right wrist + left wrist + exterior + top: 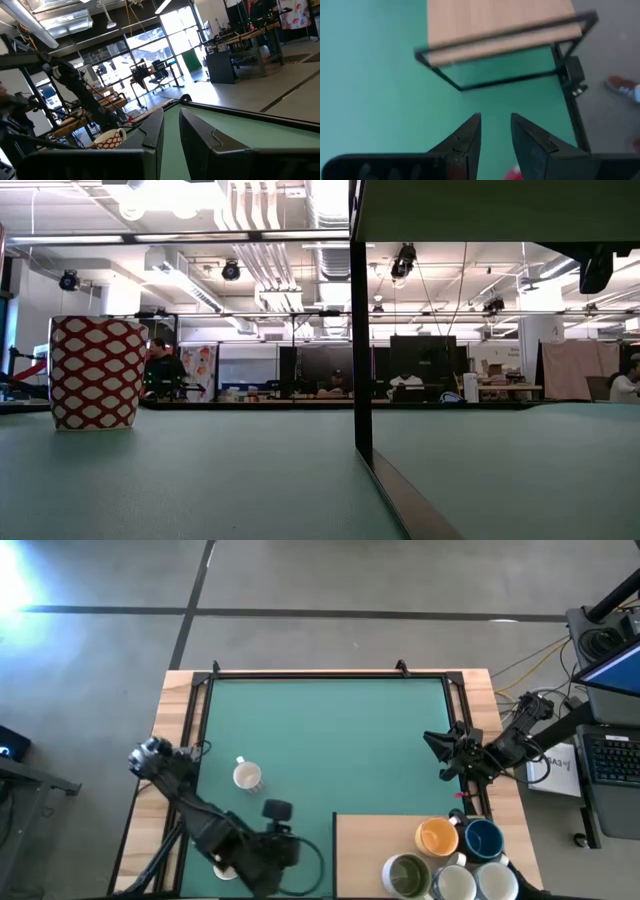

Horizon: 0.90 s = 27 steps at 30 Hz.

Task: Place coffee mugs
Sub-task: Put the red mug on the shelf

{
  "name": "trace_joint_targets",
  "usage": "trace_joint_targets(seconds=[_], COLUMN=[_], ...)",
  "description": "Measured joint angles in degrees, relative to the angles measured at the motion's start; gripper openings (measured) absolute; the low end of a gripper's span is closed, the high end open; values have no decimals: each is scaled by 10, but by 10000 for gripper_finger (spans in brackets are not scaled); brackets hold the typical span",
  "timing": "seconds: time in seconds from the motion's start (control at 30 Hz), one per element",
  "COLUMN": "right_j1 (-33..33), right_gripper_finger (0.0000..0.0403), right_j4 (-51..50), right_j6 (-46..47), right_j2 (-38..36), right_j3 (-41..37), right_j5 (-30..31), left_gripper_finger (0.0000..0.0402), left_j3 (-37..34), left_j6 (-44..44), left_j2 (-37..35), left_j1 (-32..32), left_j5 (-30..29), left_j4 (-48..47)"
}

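now the red mug, white with a red lattice pattern and a white inside, stands upright on the green tabletop toward its left side, its handle visible from the right wrist view. well apart, five more mugs crowd a wooden shelf at the near right corner: orange, dark blue, olive-green inside, and two white. left end effector hangs narrowly parted, holding nothing. right end effector hangs at the right edge, slightly open, empty.

No lettering can be read on anything here (mugs, table, distant room).
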Motion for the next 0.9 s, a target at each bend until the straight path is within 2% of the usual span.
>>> trace_joint_targets(seconds=[0.2, 0.3, 0.43, 0.6, 0.9], right_j1=[0, 0, 0, 0, 0], right_gripper_finger=[50, 50, 50, 50, 50], right_j4=[0, 0, 0, 0, 0], right_j6=[0, 0, 0, 0, 0], right_j2=[0, 0, 0, 0, 0], right_j3=[0, 0, 0, 0, 0], right_j5=[0, 0, 0, 0, 0], left_gripper_finger=[89, 90, 107, 138, 182], left_j3=[-225, -308, -386, -428, -424], left_j6=[-119, -183, -236, -269, -282], left_j2=[-108, -146, -175, -179, -151], left_j1=[-30, -37, -48, -76, -90], left_j5=[35, 65, 101, 104, 105], left_j4=[159, 222, 286, 321, 327])
